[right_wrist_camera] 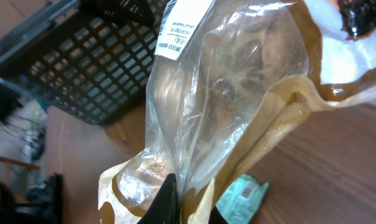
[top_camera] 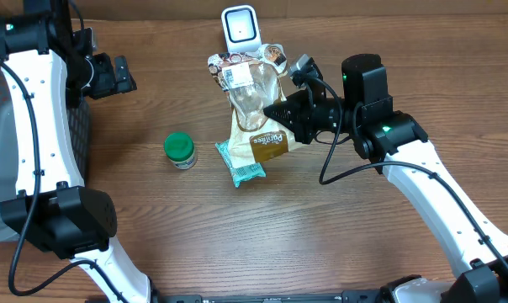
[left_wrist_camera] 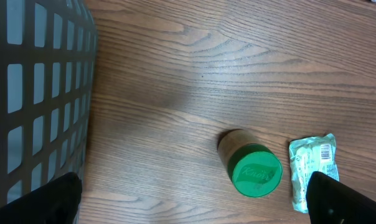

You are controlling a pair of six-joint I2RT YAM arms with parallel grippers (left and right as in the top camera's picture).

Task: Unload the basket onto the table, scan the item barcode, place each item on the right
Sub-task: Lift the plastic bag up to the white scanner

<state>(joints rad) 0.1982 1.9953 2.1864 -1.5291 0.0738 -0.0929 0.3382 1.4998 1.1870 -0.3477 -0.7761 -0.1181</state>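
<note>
The pouch (top_camera: 252, 99), a crinkly clear-and-brown bag, is held up over the worktop (top_camera: 153, 236) at about twelve o'clock, just under the white scanner (top_camera: 239, 25), with the right jaws clamped on its lower part from the three o'clock side. It looks light, limp and slippery, so I'd judge a pinch on the stiffer brown border safer than on the clear film, which could buckle and hide the white label (right_wrist_camera: 182, 31) near its top. The left jaws stand wide apart and empty at ten o'clock, beside the basket (left_wrist_camera: 32, 93).
</note>
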